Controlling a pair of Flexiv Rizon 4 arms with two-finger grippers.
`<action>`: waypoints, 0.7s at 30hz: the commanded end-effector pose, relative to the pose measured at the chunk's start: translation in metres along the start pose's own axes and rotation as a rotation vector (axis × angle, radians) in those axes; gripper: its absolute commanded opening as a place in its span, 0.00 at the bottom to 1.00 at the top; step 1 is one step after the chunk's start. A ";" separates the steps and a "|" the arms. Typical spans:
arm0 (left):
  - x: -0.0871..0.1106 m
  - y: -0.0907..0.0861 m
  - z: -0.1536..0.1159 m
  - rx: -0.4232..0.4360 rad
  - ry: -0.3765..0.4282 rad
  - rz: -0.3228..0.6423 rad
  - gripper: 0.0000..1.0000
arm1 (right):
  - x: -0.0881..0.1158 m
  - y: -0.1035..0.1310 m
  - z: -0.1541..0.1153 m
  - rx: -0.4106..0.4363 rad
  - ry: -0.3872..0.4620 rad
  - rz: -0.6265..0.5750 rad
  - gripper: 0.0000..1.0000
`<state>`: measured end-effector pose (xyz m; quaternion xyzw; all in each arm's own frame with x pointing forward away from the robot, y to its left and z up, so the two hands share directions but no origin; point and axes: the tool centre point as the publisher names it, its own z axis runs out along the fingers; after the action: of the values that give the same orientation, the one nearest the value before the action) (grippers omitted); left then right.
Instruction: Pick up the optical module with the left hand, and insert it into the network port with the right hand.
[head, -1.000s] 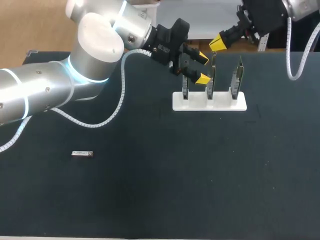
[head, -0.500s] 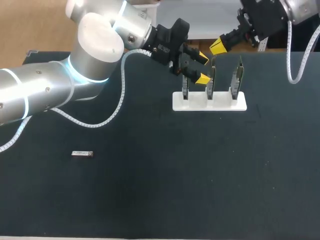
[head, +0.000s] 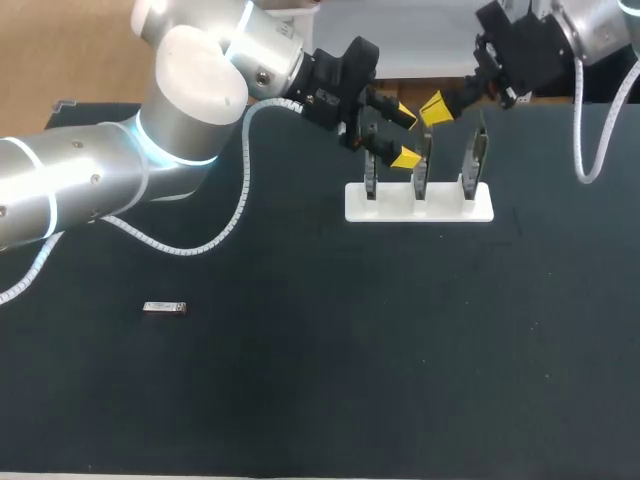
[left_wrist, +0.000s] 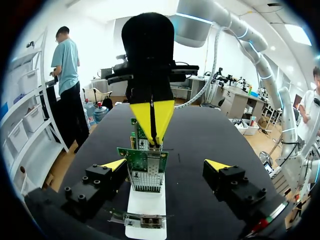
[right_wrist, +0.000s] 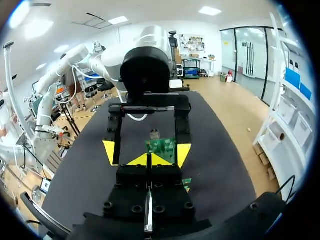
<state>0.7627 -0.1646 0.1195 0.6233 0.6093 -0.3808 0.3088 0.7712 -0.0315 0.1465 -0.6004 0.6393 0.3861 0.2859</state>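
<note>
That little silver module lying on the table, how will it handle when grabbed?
The optical module looks like a small metal bar, so probably rigid. It lies flat on the table, so rolling seems unlikely. Its smooth-looking shell might slip when pinched.

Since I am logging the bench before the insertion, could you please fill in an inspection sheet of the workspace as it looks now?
Surface: black table, plain and dark where visible.
Job's things: optical module lies flat toward the left side, away from both grippers; white holder carries three upright circuit boards.
Clutter: nothing seen.
Grippers: left gripper open, fingers either side of the row of boards; right gripper shut, nothing visible between its fingers, close to the middle board's top.
Cables: white ribbed hose hangs along each arm.
Surroundings: nothing seen reaching over the table.
</note>
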 end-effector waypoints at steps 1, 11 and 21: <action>-0.001 0.002 0.000 0.004 0.004 0.000 1.00 | 0.006 -0.002 0.003 -0.007 -0.002 0.007 0.00; -0.001 0.002 0.000 0.004 0.004 0.000 1.00 | 0.011 -0.002 0.008 -0.019 -0.001 0.017 0.00; -0.001 0.002 0.000 0.004 0.004 0.000 1.00 | 0.004 -0.004 0.001 -0.008 -0.029 0.013 0.00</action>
<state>0.7627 -0.1647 0.1195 0.6233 0.6093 -0.3808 0.3088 0.7740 -0.0303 0.1439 -0.5922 0.6398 0.3973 0.2865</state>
